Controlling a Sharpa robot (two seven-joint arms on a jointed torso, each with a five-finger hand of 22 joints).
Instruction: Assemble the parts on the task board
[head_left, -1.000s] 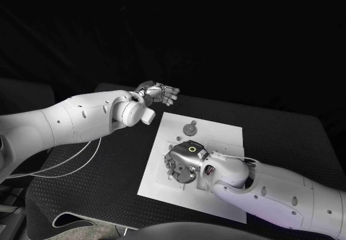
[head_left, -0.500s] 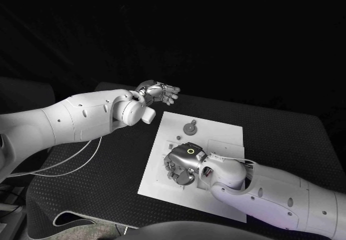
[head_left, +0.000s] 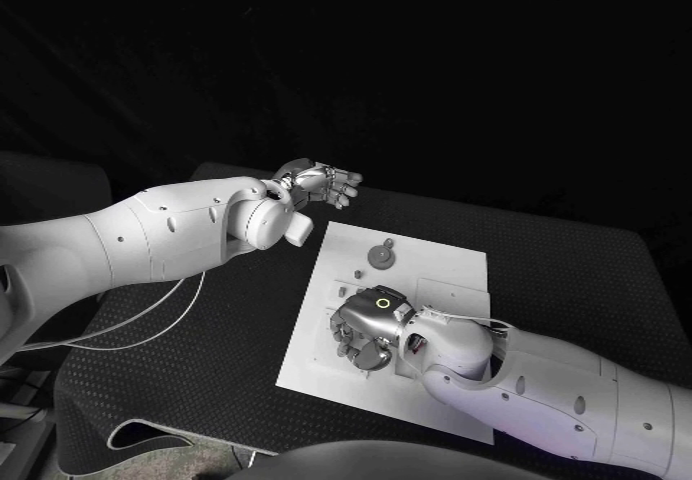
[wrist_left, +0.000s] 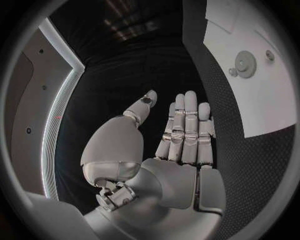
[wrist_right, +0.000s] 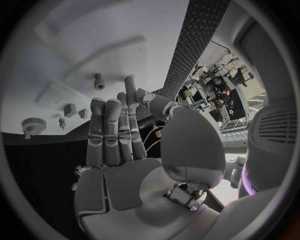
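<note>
Hovering palm-down over the white rectangular task board (head_left: 440, 265) on the black tabletop (head_left: 577, 270): right hand (head_left: 368, 325), fingers curled in towards the thumb, seemingly holding a small part. Round grey gear part (head_left: 381, 257) lies beyond. Left hand (head_left: 320, 185): open-fingered, empty, off-board.

A white task board (head_left: 433, 270) lies on a black dotted table (head_left: 562, 270), under silver hands.

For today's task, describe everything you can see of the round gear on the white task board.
The gear is a small grey toothed disc, lying flat on the task board near its far edge. It looks like moulded plastic or metal, with a raised hub at its centre, plain in the left wrist view. A tiny stud stands just beyond it. Neither hand touches it: the right hand hovers nearer the robot, the left hand off the board.
</note>
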